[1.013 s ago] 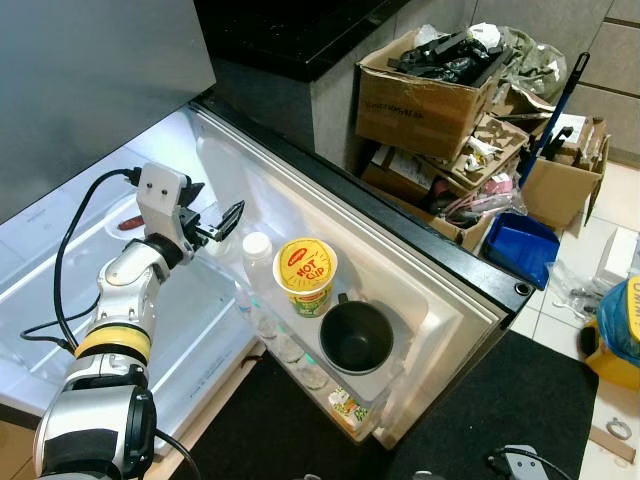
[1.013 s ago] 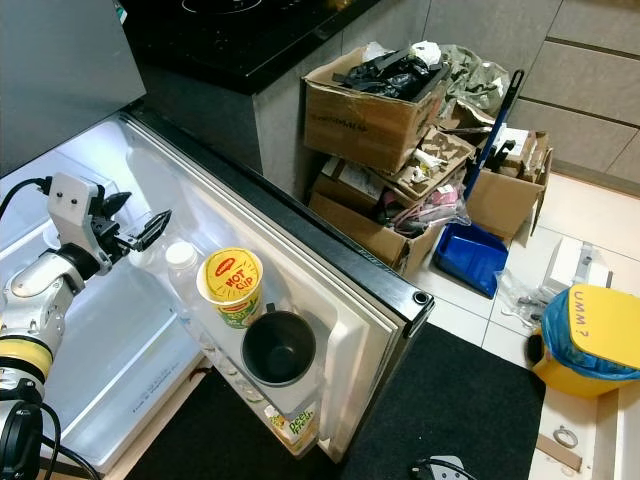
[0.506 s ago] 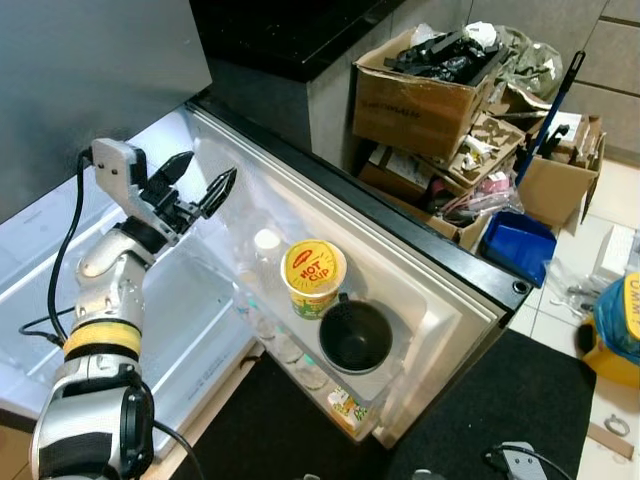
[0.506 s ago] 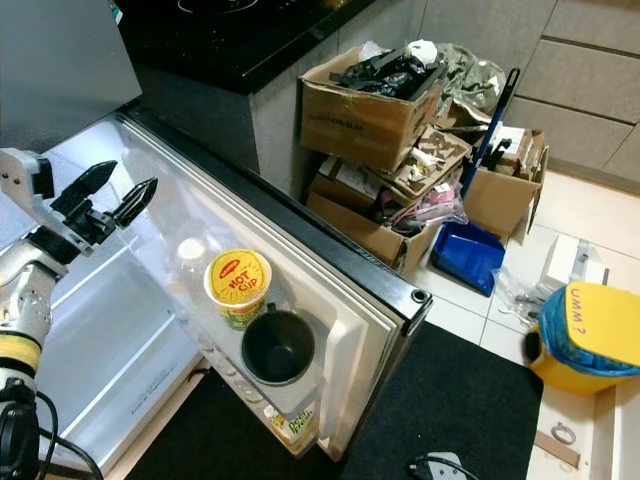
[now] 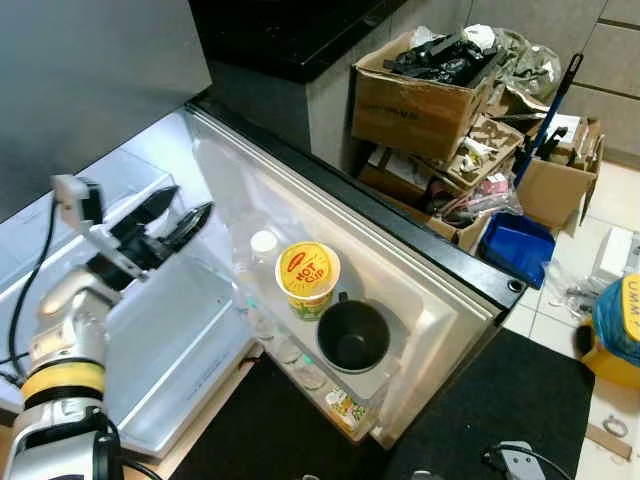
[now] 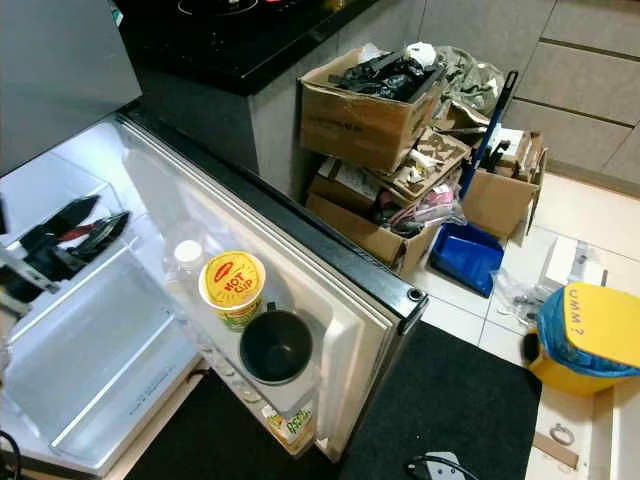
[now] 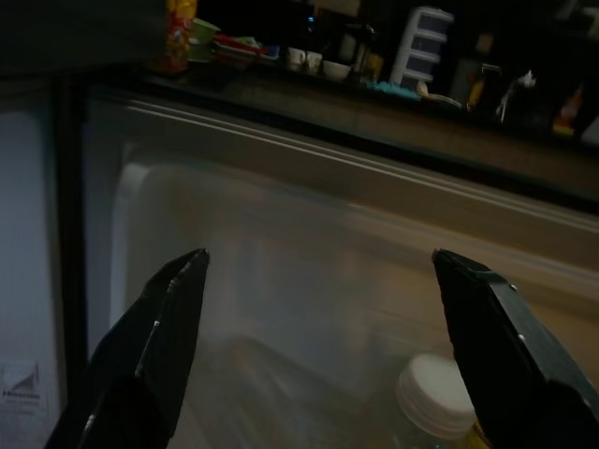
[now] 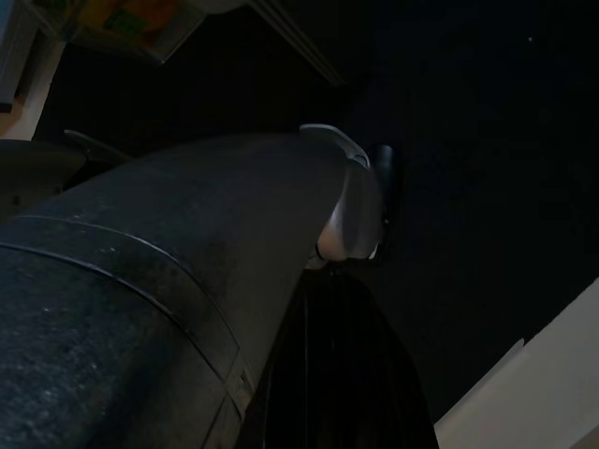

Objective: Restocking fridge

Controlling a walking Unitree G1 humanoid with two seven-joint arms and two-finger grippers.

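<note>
The fridge door (image 5: 440, 290) stands wide open. Its shelf holds a clear bottle with a white cap (image 5: 263, 243), a yellow cup of noodles (image 5: 307, 275), a black mug (image 5: 352, 338) and, lower down, a small carton (image 5: 345, 405). My left gripper (image 5: 190, 203) is open and holds nothing. It hovers over the lit fridge interior (image 5: 180, 330), apart from the door shelf and to its left. In the left wrist view the open gripper (image 7: 318, 257) points at the door, with the bottle cap (image 7: 435, 398) beyond it. My right arm hangs idle in the dark.
A black countertop (image 5: 290, 30) runs beside the fridge. Cardboard boxes full of clutter (image 5: 425, 95), a blue dustpan (image 5: 518, 248) and a broom (image 5: 555, 100) stand behind the door. A black mat (image 5: 500, 410) lies on the floor, with a yellow and blue container (image 5: 615, 320) at the right.
My left gripper has drawn back to the left, away from the door shelf and over the fridge interior. It stays open. The items on the door have not moved.
</note>
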